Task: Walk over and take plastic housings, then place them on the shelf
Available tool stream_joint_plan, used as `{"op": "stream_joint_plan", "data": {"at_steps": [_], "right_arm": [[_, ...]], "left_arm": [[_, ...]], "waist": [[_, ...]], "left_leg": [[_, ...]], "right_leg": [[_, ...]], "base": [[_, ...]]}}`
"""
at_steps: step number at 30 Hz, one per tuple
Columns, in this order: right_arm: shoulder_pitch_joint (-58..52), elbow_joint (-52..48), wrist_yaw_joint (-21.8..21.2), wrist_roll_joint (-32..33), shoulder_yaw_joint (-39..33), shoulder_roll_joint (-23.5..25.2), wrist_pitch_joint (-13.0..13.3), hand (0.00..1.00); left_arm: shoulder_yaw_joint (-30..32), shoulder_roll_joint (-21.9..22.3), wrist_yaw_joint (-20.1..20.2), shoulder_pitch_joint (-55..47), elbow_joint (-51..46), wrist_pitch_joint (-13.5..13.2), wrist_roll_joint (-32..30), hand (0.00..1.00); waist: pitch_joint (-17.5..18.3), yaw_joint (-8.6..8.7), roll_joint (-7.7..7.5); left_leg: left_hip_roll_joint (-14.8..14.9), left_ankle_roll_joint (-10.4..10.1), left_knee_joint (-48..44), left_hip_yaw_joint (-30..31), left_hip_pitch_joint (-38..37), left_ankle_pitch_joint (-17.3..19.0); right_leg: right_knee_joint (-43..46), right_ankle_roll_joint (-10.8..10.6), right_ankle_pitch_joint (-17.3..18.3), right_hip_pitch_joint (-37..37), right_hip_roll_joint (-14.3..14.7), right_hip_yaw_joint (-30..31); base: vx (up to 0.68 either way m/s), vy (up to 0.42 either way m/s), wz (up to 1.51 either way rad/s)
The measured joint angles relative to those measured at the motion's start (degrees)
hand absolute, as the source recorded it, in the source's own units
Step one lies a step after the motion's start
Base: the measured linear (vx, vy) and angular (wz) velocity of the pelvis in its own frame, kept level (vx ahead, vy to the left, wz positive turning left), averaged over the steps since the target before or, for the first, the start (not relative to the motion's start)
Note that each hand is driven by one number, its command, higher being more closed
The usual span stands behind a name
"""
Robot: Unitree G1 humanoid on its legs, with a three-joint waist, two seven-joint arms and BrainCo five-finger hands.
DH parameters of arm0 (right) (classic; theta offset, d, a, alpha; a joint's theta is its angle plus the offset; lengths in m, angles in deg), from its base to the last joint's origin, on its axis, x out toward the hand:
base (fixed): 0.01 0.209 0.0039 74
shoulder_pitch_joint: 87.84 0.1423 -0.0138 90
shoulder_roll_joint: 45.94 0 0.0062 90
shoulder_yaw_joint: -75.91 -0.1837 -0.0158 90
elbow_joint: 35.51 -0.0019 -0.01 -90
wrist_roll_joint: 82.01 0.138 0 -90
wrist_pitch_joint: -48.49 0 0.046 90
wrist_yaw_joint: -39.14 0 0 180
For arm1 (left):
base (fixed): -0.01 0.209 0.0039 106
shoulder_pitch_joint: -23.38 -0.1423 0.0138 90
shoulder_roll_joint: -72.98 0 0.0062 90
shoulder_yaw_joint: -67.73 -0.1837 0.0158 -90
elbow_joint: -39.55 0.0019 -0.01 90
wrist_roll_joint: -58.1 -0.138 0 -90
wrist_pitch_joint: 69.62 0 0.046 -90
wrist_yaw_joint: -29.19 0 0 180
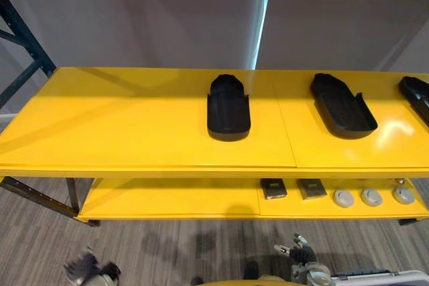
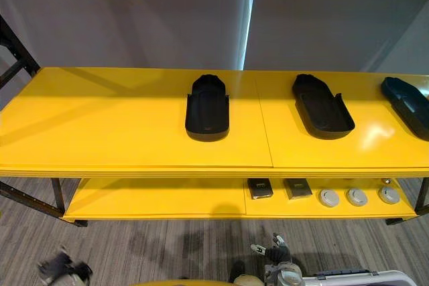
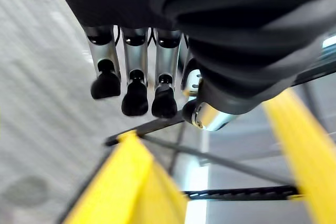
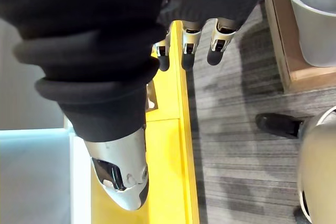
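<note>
Hanging seemingly slack and empty, left hand (image 3: 135, 74) and right hand (image 1: 301, 254) are well apart from housings (image 1: 228, 106).

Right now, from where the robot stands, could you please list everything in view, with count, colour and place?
shelf: one, yellow, two levels, ahead of the robot
plastic housings: three, black, top level; centre, right of centre, and right edge, cut off
square pads: two, dark, lower level
round discs: three, pale grey, lower level, right of the pads
rack: one, dark metal, far left
bin: one, pale grey, low right
left hand: nearly closed, empty, low left
right hand: open, empty, low right
</note>
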State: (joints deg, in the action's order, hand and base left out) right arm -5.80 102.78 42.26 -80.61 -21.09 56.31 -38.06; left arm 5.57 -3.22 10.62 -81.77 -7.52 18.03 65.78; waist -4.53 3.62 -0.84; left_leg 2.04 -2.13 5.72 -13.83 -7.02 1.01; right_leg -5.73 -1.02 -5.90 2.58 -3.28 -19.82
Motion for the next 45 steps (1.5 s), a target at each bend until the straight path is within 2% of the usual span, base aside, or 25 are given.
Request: {"op": "stream_joint_plan", "data": {"at_steps": [12,17,20,23,24,25,26,27,28,30,31,32,33,34,35,36,37,38,39,40,41,43,45], "right_arm": [[-0.34,0.5,0.62,0.04,-1.38,-0.09,0.0,0.0],[-0.01,0.52,0.9,0.03,-1.53,-0.19,0.0,0.0],[1.52,0.64,1.82,-0.05,-1.4,-0.26,0.02,0.0],[4.42,0.89,1.98,-0.75,-1.25,-1.41,0.17,0.0],[4.85,0.91,2.13,-1.05,-1.32,-1.56,0.16,0.0],[4.92,0.91,2.14,-1.17,-1.33,-1.46,0.14,0.0],[5.13,0.91,2.13,-1.59,-1.32,-0.98,0.03,0.0],[5.47,0.75,2.14,-2.04,-1.18,-0.14,0.03,0.0],[5.51,0.7,2.15,-2.09,-1.11,0.0,0.02,0.0],[5.77,0.16,2.18,-2.66,-0.45,0.48,-0.09,0.0],[5.84,-0.36,2.24,-3.37,0.58,0.44,-0.26,0.0],[6.06,-0.18,2.21,-4.02,1.26,0.14,-0.43,0.0],[6.05,-0.17,2.17,-4.33,1.31,0.12,-0.61,0.0],[5.24,-0.15,2.14,-4.4,1.36,0.33,-1.09,0.0],[4.15,-0.3,2.2,-4.3,1.18,0.74,-0.98,0.0],[3.76,-0.24,2.2,-4.38,1.25,0.76,-0.97,0.0],[3.33,-0.08,2.16,-4.36,1.22,1.22,-0.95,0.0],[2.88,0.72,2.12,-4.47,1.26,1.43,-1.0,0.0],[3.07,1.31,2.14,-4.81,1.33,1.6,-1.04,0.0],[3.83,2.19,2.14,-5.2,1.36,1.67,-1.04,0.0],[5.37,2.72,2.21,-5.57,1.27,1.42,-1.06,0.0],[6.01,3.24,2.86,-5.55,0.7,0.67,-1.09,0.0],[4.49,3.34,3.17,-5.55,0.1,0.36,-1.15,0.0]], "left_arm": [[-15.52,0.67,4.85,1.71,2.26,-0.39,-6.25,0.0],[-18.95,0.57,4.92,2.9,2.17,-0.41,-8.47,0.0],[-19.4,0.35,4.91,3.29,1.98,-0.41,-8.46,0.0],[-20.13,0.36,4.76,4.55,1.99,-0.54,-8.39,0.0],[-21.01,0.14,4.69,6.04,1.97,-0.81,-8.39,0.0],[-21.42,-0.02,4.69,6.85,1.97,-0.89,-8.4,0.0],[-21.67,-0.26,4.68,8.18,1.92,-1.01,-8.42,0.0],[-21.64,-0.53,4.59,8.83,1.87,-1.35,-8.44,0.0],[-21.64,-0.56,4.55,8.83,1.86,-1.37,-8.46,0.0],[-21.63,-0.84,4.37,8.79,1.83,-1.39,-8.5,0.0],[-21.64,-0.98,4.1,8.8,1.35,-1.35,-8.66,0.0],[-21.65,-0.68,3.71,9.38,1.13,-1.29,-9.07,0.0],[-21.67,-0.61,3.64,9.6,1.13,-1.25,-9.52,0.0],[-21.64,-0.74,3.57,9.72,1.11,-1.25,-10.31,0.0],[-21.61,-0.91,3.54,9.59,0.8,-1.24,-10.61,0.0],[-21.6,-1.19,3.54,9.57,0.77,-1.24,-10.6,0.0],[-21.61,-1.66,3.56,9.72,0.66,-1.24,-10.6,0.0],[-21.39,-1.86,3.53,10.09,0.22,-1.26,-10.59,0.0],[-21.39,-2.17,3.5,10.07,-0.01,-1.26,-10.59,0.0],[-21.38,-2.51,3.49,10.11,-0.04,-1.24,-10.58,0.0],[-21.35,-2.65,3.48,10.11,0.65,-1.19,-10.57,0.0],[-21.93,-1.73,3.51,10.01,2.22,-0.73,-10.54,0.0],[-22.82,0.13,3.54,9.49,3.07,-0.73,-10.56,0.0]], "waist": [[-0.65,0.51,0.86],[-1.02,0.49,1.37],[-1.14,0.22,1.06],[-1.66,0.38,2.37],[-2.0,0.56,2.95],[-2.14,0.67,2.87],[-2.75,0.59,2.36],[-3.91,0.23,1.18],[-4.11,0.21,0.95],[-5.03,0.12,-0.14],[-5.17,0.55,-0.98],[-5.77,0.1,-0.42],[-6.22,-0.05,-0.1],[-6.66,0.38,0.45],[-6.56,0.49,0.38],[-6.44,0.34,0.18],[-6.07,0.56,-0.56],[-5.33,0.23,-1.74],[-4.88,-0.82,-2.07],[-3.74,-1.6,-3.66],[-3.4,-1.85,-4.13],[-3.85,-1.03,-3.0],[-3.23,-1.22,-1.94]], "left_leg": [[0.11,0.11,0.0,-1.09,-0.6,0.52],[1.56,-0.76,-9.9,-1.13,2.98,5.61],[1.25,-0.57,-15.12,2.51,4.72,6.41],[0.78,-1.02,-16.17,8.86,5.19,8.63],[0.73,-0.73,-16.04,8.97,5.11,9.61],[0.61,-0.14,-16.05,8.72,5.05,9.98],[0.26,0.88,-16.18,7.57,5.23,10.61],[-0.22,1.47,-17.06,4.32,5.37,11.33],[-0.27,1.73,-17.35,3.56,5.45,11.54],[-0.41,3.02,-20.74,-1.29,7.57,13.27],[-0.31,4.84,-22.47,-5.25,9.71,13.97],[0.94,5.93,-22.82,-8.53,11.31,14.02],[1.32,6.14,-22.7,-9.31,11.32,13.88],[2.28,6.42,-21.94,-11.07,10.27,13.36],[2.93,6.44,-21.56,-12.71,9.44,13.06],[3.0,6.37,-21.44,-13.15,9.23,12.87],[2.88,6.4,-21.04,-13.62,9.34,12.21],[2.92,6.1,-20.6,-15.14,9.74,11.55],[2.87,5.74,-20.6,-16.72,10.29,11.03],[2.77,5.27,-20.6,-18.14,11.22,10.55],[2.68,4.58,-20.5,-19.25,12.29,9.96],[3.43,3.75,-20.02,-18.84,11.47,7.97],[3.58,3.23,-17.81,-18.69,8.28,7.59]], "right_leg": [[-0.16,0.07,0.8,-0.02,0.21,1.1],[0.52,-0.16,1.58,0.02,0.45,2.37],[1.89,0.23,1.37,-1.35,0.01,5.12],[3.99,0.05,1.24,-4.06,0.19,9.1],[4.63,-0.29,1.04,-5.04,0.33,10.16],[4.9,-0.5,0.9,-5.7,0.3,10.68],[5.93,-0.95,0.58,-7.2,0.25,12.47],[6.75,-1.64,-0.48,-9.02,0.23,16.22],[6.7,-1.74,-0.79,-9.28,0.28,17.05],[5.58,-2.79,-3.49,-11.48,0.38,21.15],[3.6,-4.14,-3.64,-12.96,0.02,22.1],[7.69,-3.79,-1.26,-16.13,-0.58,18.38],[11.42,-3.38,0.11,-17.21,-0.63,16.88],[22.98,-2.3,5.26,-18.35,-0.79,13.19],[30.58,-1.51,10.4,-16.73,-0.91,11.79],[33.18,-1.91,12.56,-15.45,-0.91,11.66],[34.81,-2.65,16.47,-11.85,-1.05,10.76],[32.92,-2.53,18.71,-7.89,-1.72,8.94],[28.43,-2.51,18.75,-5.22,-2.07,7.73],[21.97,-2.46,18.51,-3.78,-1.86,7.79],[16.09,-1.35,17.76,-3.27,-1.25,8.78],[12.35,-0.43,14.57,-1.57,-0.05,10.95],[11.51,0.35,13.41,-0.66,1.24,14.31]], "base": [[-0.02,0.002,-0.06],[0.08,0.003,-0.08],[0.1,0.005,-0.47],[0.01,0.044,-0.72],[-0.03,0.096,-0.5],[-0.04,0.118,-0.53],[-0.12,0.143,-0.95],[-0.11,0.118,-1.0],[-0.16,0.117,-1.33],[-0.2,0.106,-1.12],[-0.33,0.111,-1.24],[-0.27,0.096,-1.21],[-0.26,0.116,-1.11],[-0.1,0.112,-0.82],[-0.08,0.086,-0.79],[-0.08,0.03,-0.5],[-0.09,-0.043,-0.42],[-0.12,-0.092,-0.6],[-0.13,-0.143,-0.92],[-0.12,-0.145,-1.22],[-0.1,-0.142,-1.06],[-0.1,-0.137,-0.79],[-0.1,-0.139,-0.9]]}}
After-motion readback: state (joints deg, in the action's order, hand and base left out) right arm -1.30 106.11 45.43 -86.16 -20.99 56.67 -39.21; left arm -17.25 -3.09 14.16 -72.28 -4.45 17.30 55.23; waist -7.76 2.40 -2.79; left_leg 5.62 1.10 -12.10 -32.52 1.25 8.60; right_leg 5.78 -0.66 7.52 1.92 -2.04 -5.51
